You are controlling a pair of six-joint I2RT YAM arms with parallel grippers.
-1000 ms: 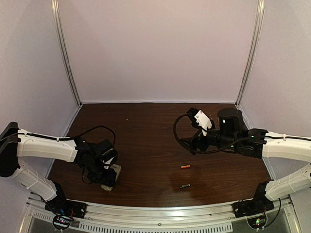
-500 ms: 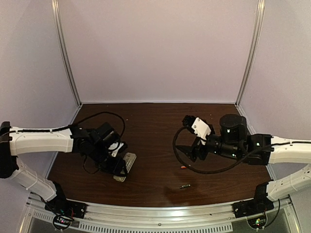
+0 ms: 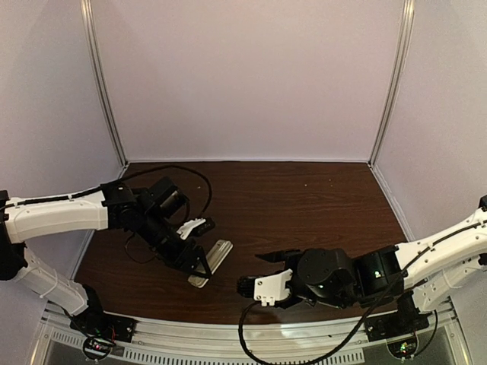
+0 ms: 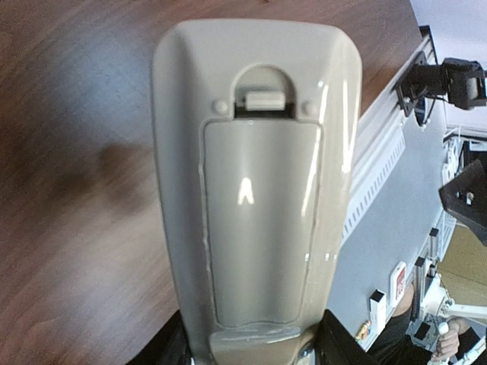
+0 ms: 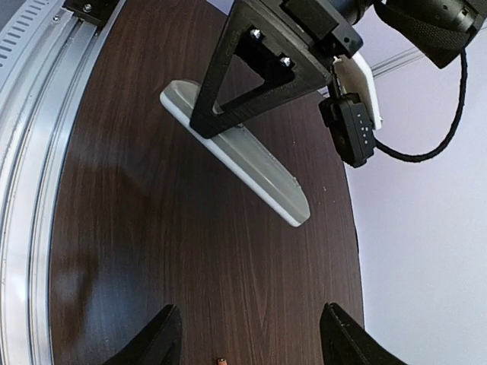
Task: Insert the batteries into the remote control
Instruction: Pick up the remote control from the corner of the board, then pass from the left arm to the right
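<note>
The right arm has swung down from the right middle of the top view to the lower centre, and the left arm has carried the remote control (image 3: 219,252) further right, towards the middle.

The left hand (image 3: 199,265) is clamped on one end of the remote control, holding it at a slant near the table's (image 3: 304,198) front edge, just above the metal rail (image 3: 251,334). Whether its low end touches the wood cannot be told.

The left wrist view shows the beige back of the remote control (image 4: 335,152) filling the frame. The battery cover (image 4: 259,228) is closed, its latch (image 4: 262,97) at the top, and the left hand's (image 4: 255,351) fingers (image 4: 171,346) grip both sides at the bottom edge.

The right hand (image 3: 257,271) sits low beside the front rail at lower centre, its jaws apart and pointing left at the remote control.

In the right wrist view, the right hand (image 5: 247,342) is spread wide over bare wood. Only the tip of one orange battery (image 5: 221,360) shows at the bottom edge, between the fingers (image 5: 152,338) and touching neither. The remote control (image 5: 251,163) lies across the upper middle under the left hand's black finger (image 5: 259,68).

Counted: two arms, one remote control, one battery in sight. Open wood runs from both hands to the rear wall, and the rail hems them in at the front.
</note>
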